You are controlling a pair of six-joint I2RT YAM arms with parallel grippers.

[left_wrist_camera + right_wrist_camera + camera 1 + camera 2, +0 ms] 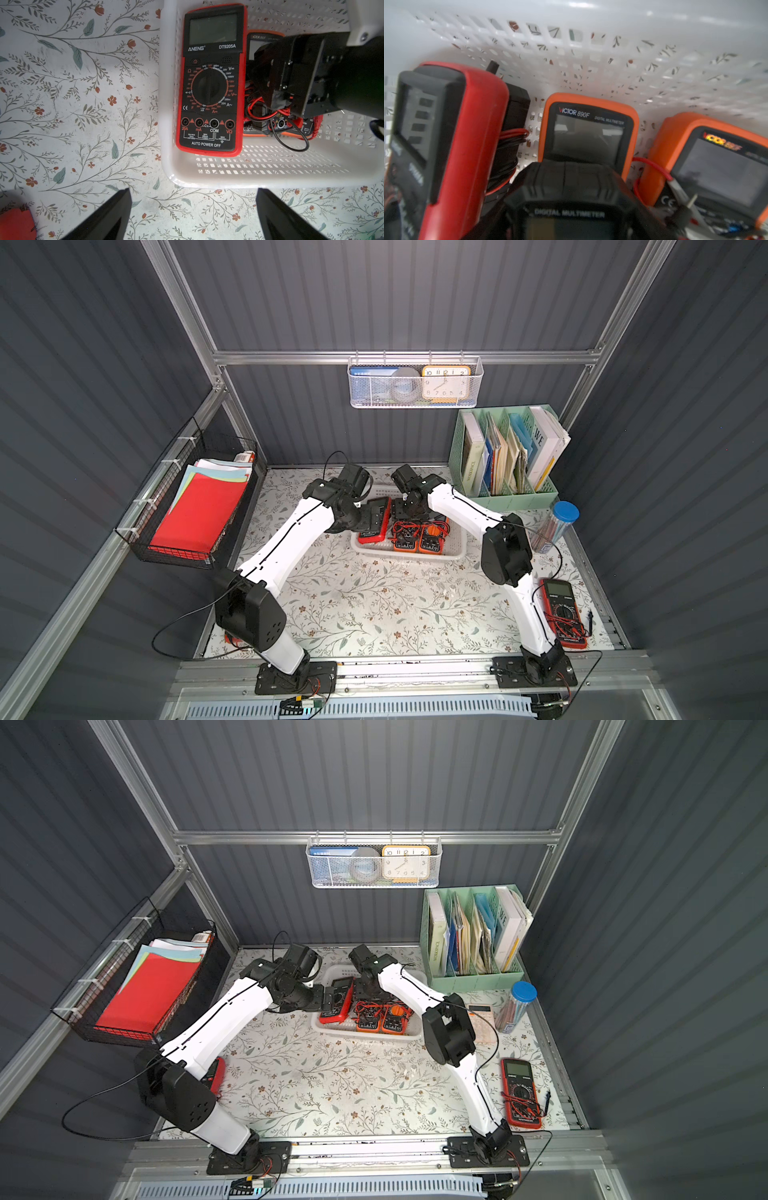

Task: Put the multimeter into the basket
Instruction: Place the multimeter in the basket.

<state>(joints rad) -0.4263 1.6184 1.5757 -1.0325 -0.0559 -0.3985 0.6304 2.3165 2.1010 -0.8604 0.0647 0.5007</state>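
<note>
Basket [415, 555] on floral tabletop [374, 605], grey ribbed walls [374, 302].

— What sort of place is shown?
— A mock office-workshop booth is suggested by ribbed grey walls [374, 302], aluminium framing [291, 357], a file organiser [511, 499] stocked with books, a clock [446, 382] and a multimeter [564, 612].
</note>
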